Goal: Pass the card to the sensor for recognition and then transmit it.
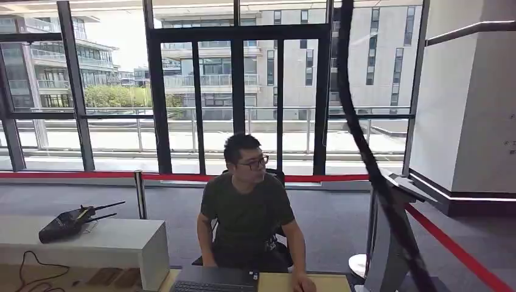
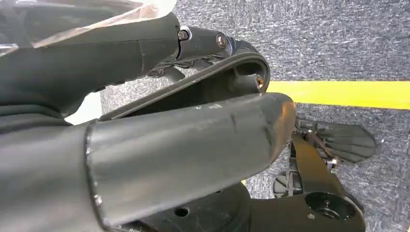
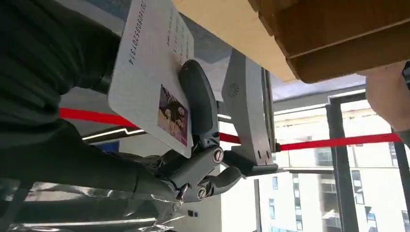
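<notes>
My right hand (image 3: pixel 193 145) holds a white card (image 3: pixel 150 72) that carries a small photo and printed numbers, with a dark finger (image 3: pixel 198 101) pressed across its face. Just past the card stands the grey sensor stand (image 3: pixel 246 111), apart from it. That sensor stand (image 1: pixel 389 243) is at the lower right of the head view, beside the desk. My left hand (image 2: pixel 193 145) hangs over grey carpet with nothing in it, its fingers loosely extended.
A person (image 1: pixel 246 213) sits behind the wooden desk (image 1: pixel 322 283) with a laptop (image 1: pixel 213 280), and their hand (image 3: pixel 387 96) lies near the desk edge. A black cable (image 1: pixel 365 146) crosses the head view. A white bench (image 1: pixel 109 243) with a router (image 1: pixel 70 222) stands on the left. Red barrier tape (image 1: pixel 462 255) runs behind.
</notes>
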Motion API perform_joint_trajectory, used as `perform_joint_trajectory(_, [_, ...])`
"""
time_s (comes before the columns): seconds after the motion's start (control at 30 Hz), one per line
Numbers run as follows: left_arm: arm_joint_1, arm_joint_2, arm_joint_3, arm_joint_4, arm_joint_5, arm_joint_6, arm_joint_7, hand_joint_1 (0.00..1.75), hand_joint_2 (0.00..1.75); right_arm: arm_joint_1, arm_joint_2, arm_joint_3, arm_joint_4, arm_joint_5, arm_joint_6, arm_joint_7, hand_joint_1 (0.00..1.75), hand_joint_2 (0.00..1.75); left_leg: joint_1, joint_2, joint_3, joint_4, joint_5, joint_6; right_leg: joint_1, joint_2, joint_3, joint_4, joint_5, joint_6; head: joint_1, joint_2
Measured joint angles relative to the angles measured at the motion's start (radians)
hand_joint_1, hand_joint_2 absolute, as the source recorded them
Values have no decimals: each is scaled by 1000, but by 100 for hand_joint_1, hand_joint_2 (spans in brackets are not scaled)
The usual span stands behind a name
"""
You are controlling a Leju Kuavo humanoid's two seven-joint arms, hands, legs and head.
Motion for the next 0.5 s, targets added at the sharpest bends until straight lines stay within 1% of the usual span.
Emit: perform_joint_trajectory(0.5, [0,0,0,0,17,21,6,0,0,19,2,8,96,-7,12,3,175,175,0,0,0,0,0,0,0,0,0,0,0,0,0,0])
